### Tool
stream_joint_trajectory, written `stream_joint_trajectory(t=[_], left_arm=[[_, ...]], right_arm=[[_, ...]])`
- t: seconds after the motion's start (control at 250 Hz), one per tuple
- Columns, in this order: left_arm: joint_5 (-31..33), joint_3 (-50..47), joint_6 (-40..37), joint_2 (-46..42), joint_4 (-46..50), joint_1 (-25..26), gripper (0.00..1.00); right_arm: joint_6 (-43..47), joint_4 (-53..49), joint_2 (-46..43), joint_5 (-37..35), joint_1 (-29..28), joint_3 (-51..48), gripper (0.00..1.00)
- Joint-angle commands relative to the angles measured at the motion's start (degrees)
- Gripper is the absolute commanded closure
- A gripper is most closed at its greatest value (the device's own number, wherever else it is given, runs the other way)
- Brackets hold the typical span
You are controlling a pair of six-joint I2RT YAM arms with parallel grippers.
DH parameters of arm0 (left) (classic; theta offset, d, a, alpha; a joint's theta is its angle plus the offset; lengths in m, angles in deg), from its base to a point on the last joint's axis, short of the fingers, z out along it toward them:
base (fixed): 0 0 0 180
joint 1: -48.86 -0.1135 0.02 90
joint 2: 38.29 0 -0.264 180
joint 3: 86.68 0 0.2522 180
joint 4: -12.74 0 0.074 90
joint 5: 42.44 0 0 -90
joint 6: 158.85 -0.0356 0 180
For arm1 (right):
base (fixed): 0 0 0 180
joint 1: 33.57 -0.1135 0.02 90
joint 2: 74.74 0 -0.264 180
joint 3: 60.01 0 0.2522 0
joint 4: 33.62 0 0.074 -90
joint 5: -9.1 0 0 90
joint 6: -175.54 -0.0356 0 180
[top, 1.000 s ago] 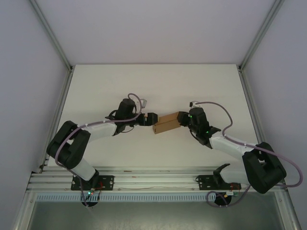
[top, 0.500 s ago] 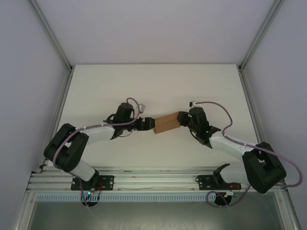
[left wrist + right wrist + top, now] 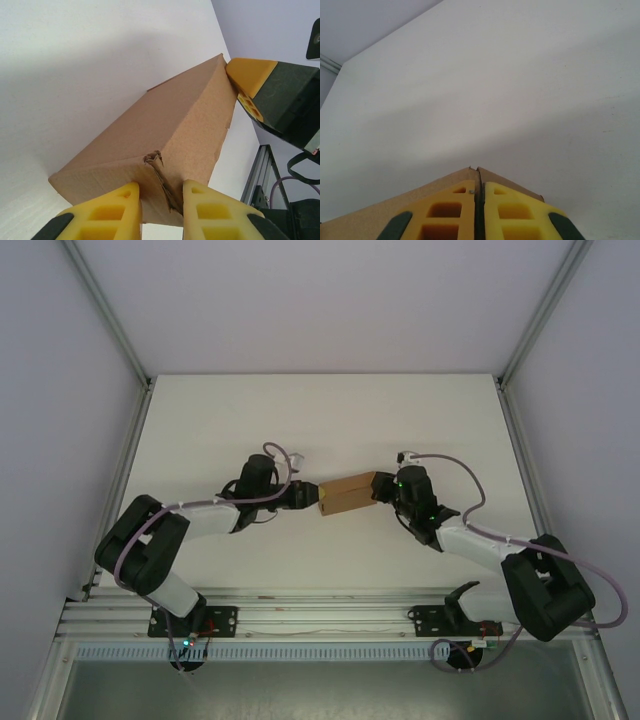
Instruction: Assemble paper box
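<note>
**Change of state.** Over the last second the left gripper [image 3: 308, 495] has narrowed from a wide spread to a small gap. Its arm has drawn back slightly along the table [image 3: 200, 410], so the fingertips now sit at the left end of the box [image 3: 348, 493]. The right gripper [image 3: 381, 488] has closed the last part of its travel. The box has levelled a little between the two arms.

**Present condition.**
- Box: folded into a closed brown rectangular form. It lies about the middle of the table, well apart from all four edges and both side rails. Whether its underside rests on the surface cannot be told.
- Right gripper: fully closed, with a thin cardboard edge pinched between the two yellow fingers [image 3: 455, 210] at the right end of the box.
- Left gripper: jaws narrow, with a gap remaining. The left wrist view shows the fingers [image 3: 117, 207] straddling a crumpled, slightly torn flap edge at the near corner. Whether the pads bear on the cardboard cannot be told.

**Meaning for the task.** The box body appears formed, and the work seems to be at the end closure. The right arm anchors one end. The left arm is positioned to pinch or tuck the ragged flap.

**Caution.** The flap edge is already creased, and further squeezing may tear it rather than seat it.
</note>
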Motion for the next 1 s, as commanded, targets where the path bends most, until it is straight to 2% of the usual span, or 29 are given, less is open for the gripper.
stream_joint_trajectory(t=[0.0, 0.04, 0.088, 0.156, 0.232, 0.28, 0.344, 0.456, 0.536, 0.608, 0.696, 0.747, 0.827, 0.911, 0.995], left_arm=[[4.43, 2.16, -2.52, 1.88, 11.01, 0.53, 0.68], [5.48, 4.03, -4.08, 0.93, 13.53, 0.54, 0.6], [8.05, 6.57, -4.58, -0.24, 17.05, 0.49, 0.41], [12.81, 11.52, -6.2, -1.41, 24.87, 0.45, 0.32], [15.8, 15.62, -7.58, -2.54, 29.35, 0.46, 0.12], [17.58, 17.27, -7.66, -3.66, 30.76, 0.4, 0.01], [20.59, 19.38, -8.33, -5.21, 33.69, 0.35, 0.0], [30.24, 21.87, -8.81, -8.3, 39.56, 0.03, 0.0], [36.49, 21.98, -8.48, -11.07, 42.82, -0.76, 0.0], [41.77, 21.09, -7.96, -13.71, 45.42, -1.59, 0.0], [46.27, 19.07, -7.23, -17.29, 47.98, -2.52, 0.0], [49.01, 17.22, -6.32, -19.4, 48.85, -2.77, 0.0], [51.73, 13.95, -4.58, -22.52, 49.32, -3.14, 0.0], [50.51, 10.98, -3.78, -24.92, 48.75, -3.42, 0.0], [49.99, 9.12, -3.2, -26.13, 49.3, -3.4, 0.0]], right_arm=[[0.61, -16.2, 1.48, 3.36, -0.59, -1.14, 0.94], [1.0, -17.6, 0.21, 3.25, -0.64, 0.07, 0.9], [1.36, -19.24, -1.21, 3.03, -0.61, 1.84, 0.85], [1.5, -22.95, -2.69, 1.05, -0.61, 5.17, 0.77], [3.48, -26.25, -3.79, -0.71, -0.59, 9.2, 0.61], [4.53, -27.57, -4.21, -2.04, -0.55, 11.6, 0.58], [6.17, -29.74, -4.45, -3.84, -0.46, 15.06, 0.52], [15.9, -31.93, -4.38, -0.91, -0.38, 20.1, 0.29], [30.45, -33.34, -4.04, 7.05, -0.27, 22.8, 0.17], [46.69, -36.46, -3.55, 15.56, -0.32, 24.77, 0.0], [66.23, -43.07, -2.52, 25.17, -0.58, 27.7, 0.0], [74.89, -47.03, -1.1, 28.07, -0.83, 29.71, 0.0], [81.67, -51.44, 3.02, 26.55, -2.09, 33.34, 0.0], [87.8, -60.64, 9.18, 23.12, -3.77, 39.43, 0.0], [89.94, -65.58, 15.04, 19.9, -5.22, 44.37, 0.0]])
